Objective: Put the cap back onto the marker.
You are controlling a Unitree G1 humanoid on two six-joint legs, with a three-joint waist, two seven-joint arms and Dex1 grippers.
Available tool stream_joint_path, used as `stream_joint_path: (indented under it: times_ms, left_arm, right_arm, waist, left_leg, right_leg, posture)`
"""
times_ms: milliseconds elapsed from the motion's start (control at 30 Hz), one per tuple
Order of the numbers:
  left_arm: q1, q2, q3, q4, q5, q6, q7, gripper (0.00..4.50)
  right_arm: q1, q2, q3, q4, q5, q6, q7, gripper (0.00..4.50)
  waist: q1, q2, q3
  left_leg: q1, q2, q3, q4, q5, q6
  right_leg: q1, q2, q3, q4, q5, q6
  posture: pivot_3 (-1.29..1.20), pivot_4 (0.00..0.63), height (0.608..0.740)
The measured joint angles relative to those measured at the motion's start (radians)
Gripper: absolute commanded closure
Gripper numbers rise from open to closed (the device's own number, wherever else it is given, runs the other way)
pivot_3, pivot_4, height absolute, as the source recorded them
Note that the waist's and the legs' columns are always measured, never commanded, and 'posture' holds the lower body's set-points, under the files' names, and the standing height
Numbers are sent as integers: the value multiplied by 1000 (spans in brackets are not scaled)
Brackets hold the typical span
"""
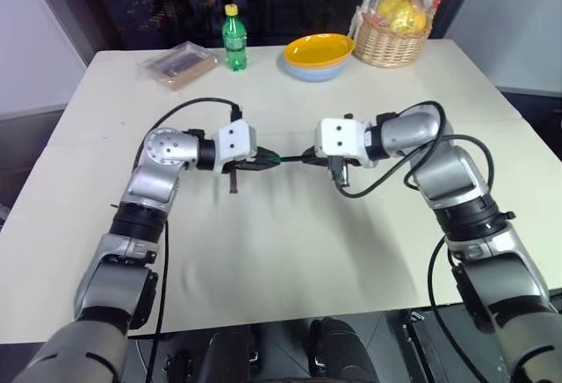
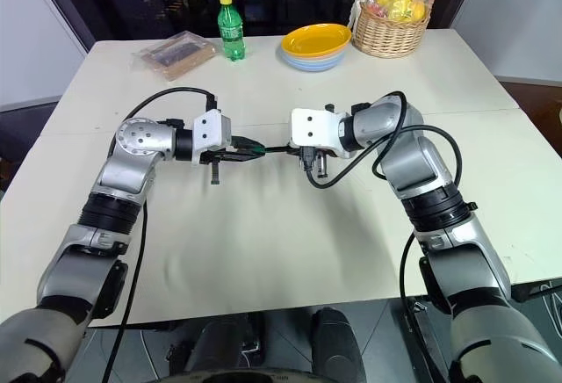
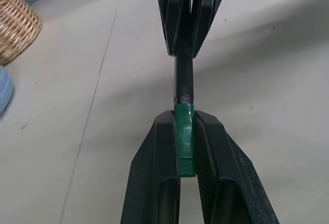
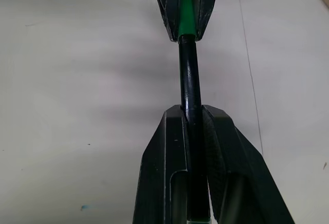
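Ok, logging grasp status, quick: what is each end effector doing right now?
Left end effector: closed, holding the cap.
Right end effector: closed, holding the marker.

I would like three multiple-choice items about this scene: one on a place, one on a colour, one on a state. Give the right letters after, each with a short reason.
1. Where does the wicker basket stand?
A. at the table's far edge, next to the yellow bowl
B. between the two arms
C. on the floor

2. What colour is the cap?
A. red
B. green
C. white

3. How does the marker stand now?
A. lying loose on the table
B. held in the right tool, its end meeting the cap in the left tool
C. inside the basket

Answers:
1. A: the head views show it at the far edge, beside the bowl.
2. B: both wrist views show a green piece between the fingers.
3. B: the dark stick runs from one shut tool to the other, above the table.
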Motion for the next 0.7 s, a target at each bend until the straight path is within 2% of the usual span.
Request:
stream_joint_path:
  times_ms: [700]
  left_arm:
    - [0,-1,1,1,18,43,-3,4500]
  right_arm:
    - [1,29,14,1,-43,19,-17,4423]
  waist:
    - [0,0,0]
  left_leg:
    - [0,0,0,0,0,0]
  right_leg:
    - [0,0,0,0,0,0]
  posture:
    - [0,150,740]
